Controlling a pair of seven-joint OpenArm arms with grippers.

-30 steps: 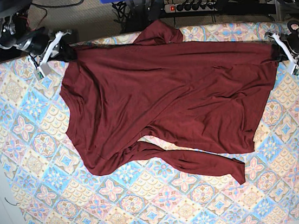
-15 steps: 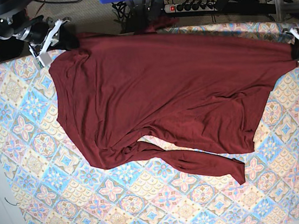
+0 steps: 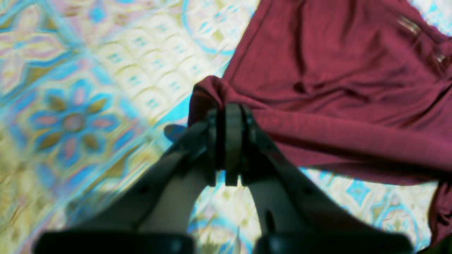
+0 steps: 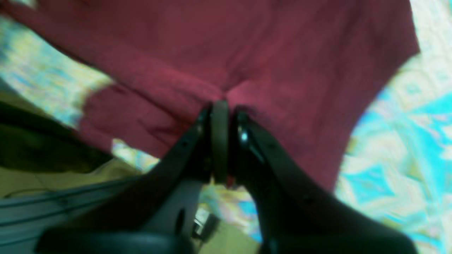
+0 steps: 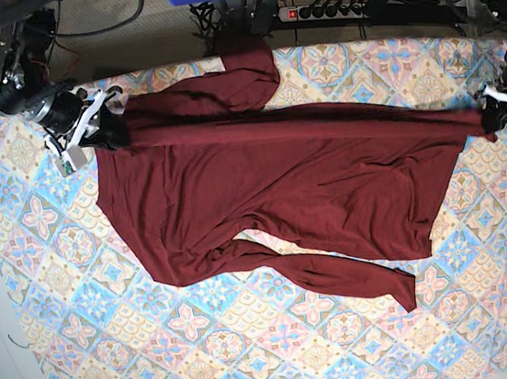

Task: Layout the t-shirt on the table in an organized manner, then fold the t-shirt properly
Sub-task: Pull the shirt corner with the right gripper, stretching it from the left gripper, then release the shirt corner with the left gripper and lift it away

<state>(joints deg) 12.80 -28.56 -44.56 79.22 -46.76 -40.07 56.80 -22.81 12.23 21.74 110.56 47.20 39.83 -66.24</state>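
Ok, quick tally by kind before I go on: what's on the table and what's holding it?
T-shirt, dark maroon, long sleeves: 1
Table with pastel tile-pattern cloth: 1
Tools shut on the t-shirt's edge: 2, the left tool and the right tool
Total: 4

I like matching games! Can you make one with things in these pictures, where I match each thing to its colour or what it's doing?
Things:
1. t-shirt
2. table
3. left gripper
4. power strip

Descriptions:
A. pastel diamond tiles with flowers
B. jaws shut on a corner of cloth
C. dark maroon, spread out with one sleeve lying loose
D. black, behind the far edge

Pairs: 1-C, 2-A, 3-B, 4-D
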